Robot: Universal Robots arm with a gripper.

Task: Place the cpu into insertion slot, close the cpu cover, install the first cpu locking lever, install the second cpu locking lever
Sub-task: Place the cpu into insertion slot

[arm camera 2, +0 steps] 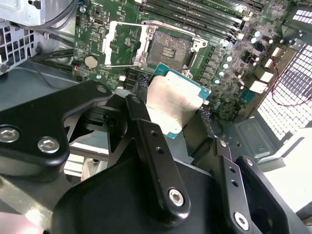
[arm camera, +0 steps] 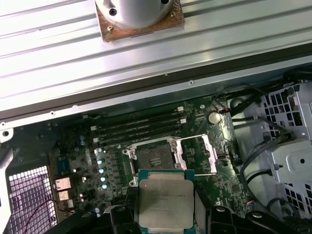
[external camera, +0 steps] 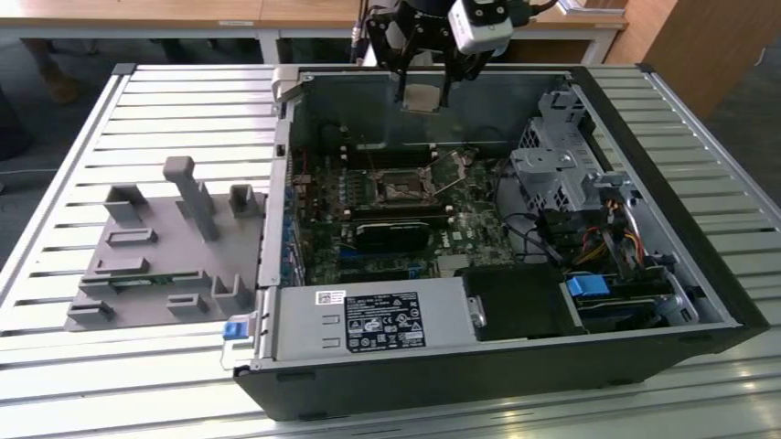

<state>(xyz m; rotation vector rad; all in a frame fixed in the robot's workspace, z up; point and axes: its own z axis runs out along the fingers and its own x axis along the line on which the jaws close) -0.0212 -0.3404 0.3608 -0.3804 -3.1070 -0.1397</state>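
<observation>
cpu (arm camera 2: 178, 105): one edge hidden behind tool (arm camera 2: 174, 119) | arm (external camera: 415, 27): cropped, exterior view's top

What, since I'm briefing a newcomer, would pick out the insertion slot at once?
In the first wrist view, find the green motherboard inside the open computer case. Beside the long black memory slots sits the insertion slot, empty while the end effector holds the cpu: the one small dark square with a silver rim, its cpu cover flipped open beside it.

Pale slatted metal worktable (external camera: 183, 101), glare whitening its near slats at the exterior view's left, wooden-topped desk (external camera: 159, 11) on white legs behind it, brown wooden panel (external camera: 686, 41) at the exterior view's right, dark grey floor (external camera: 171, 50) beneath
</observation>
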